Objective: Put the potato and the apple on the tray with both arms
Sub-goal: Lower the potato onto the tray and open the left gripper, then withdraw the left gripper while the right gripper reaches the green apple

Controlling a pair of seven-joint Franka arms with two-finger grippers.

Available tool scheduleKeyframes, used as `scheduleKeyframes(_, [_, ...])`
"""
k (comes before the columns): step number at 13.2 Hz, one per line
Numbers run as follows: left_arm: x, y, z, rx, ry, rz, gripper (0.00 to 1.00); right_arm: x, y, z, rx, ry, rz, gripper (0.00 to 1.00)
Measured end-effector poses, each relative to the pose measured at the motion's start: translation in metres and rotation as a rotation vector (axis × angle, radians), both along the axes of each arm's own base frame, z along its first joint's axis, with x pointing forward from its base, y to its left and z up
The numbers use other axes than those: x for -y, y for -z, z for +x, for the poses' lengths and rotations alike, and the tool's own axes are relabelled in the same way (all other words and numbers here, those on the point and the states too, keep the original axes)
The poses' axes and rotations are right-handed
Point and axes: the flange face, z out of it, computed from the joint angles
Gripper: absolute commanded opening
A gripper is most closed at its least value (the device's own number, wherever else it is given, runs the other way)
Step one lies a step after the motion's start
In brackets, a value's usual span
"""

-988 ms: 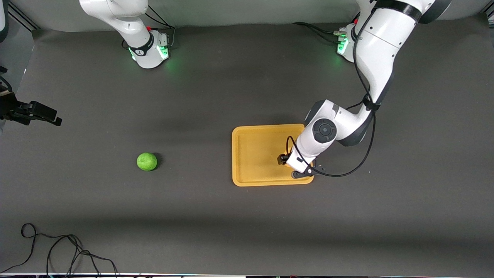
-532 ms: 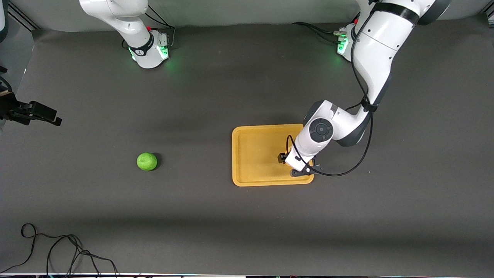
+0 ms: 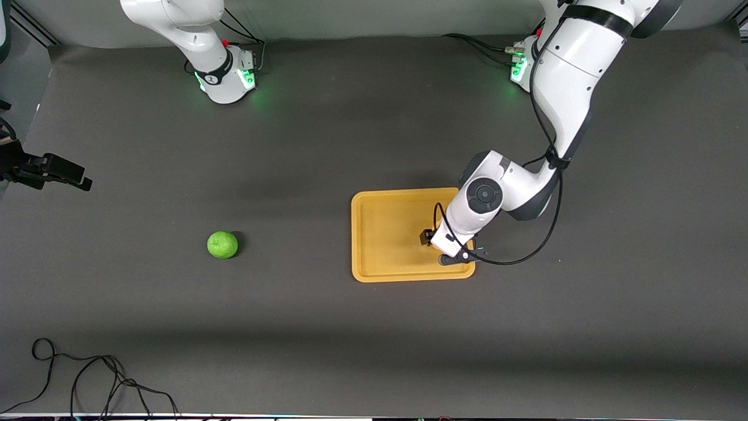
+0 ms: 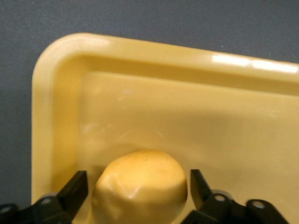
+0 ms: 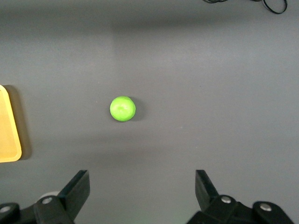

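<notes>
Right gripper (image 3: pixel 58 172) is hanging, fingers spread and grasping nothing, over the right arm's end of the table; that arm is waiting; the apple (image 3: pixel 222 244) is sitting on the bare table between it and the tray (image 3: pixel 385 234), well apart from both; left gripper (image 3: pixel 447 248) is reaching down into the tray at the left arm's end, its fingers (image 4: pixel 77 189) standing just off the potato (image 4: pixel 140 186), released, which is resting on the tray.

One potato (image 4: pixel 140 186), one green apple (image 3: pixel 222 244), one yellow tray (image 3: pixel 383 234), two white arms with two black grippers, and one loose black cable (image 3: pixel 87 380) at lower left
</notes>
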Motion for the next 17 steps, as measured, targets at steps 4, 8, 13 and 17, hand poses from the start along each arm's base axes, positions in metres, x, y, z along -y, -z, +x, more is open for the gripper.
scheduleKeyframes(4, [-0.003,-0.023,0.006,0.002,-0.004,0.016,0.99,0.0,0.0,0.0,0.0,0.0,0.0,1.0])
scheduleKeyframes(8, [-0.056,-0.151,0.025,-0.024,0.044,0.107,0.99,0.0,0.0,0.0,-0.001,0.0,0.0,1.0])
scheduleKeyframes(13, [-0.199,-0.262,0.039,-0.067,0.14,0.166,0.97,0.002,0.0,0.0,0.0,-0.011,0.0,1.0])
scheduleKeyframes(17, [-0.302,-0.321,0.041,-0.111,0.158,0.145,0.93,0.001,0.012,0.001,-0.001,-0.009,0.035,1.0])
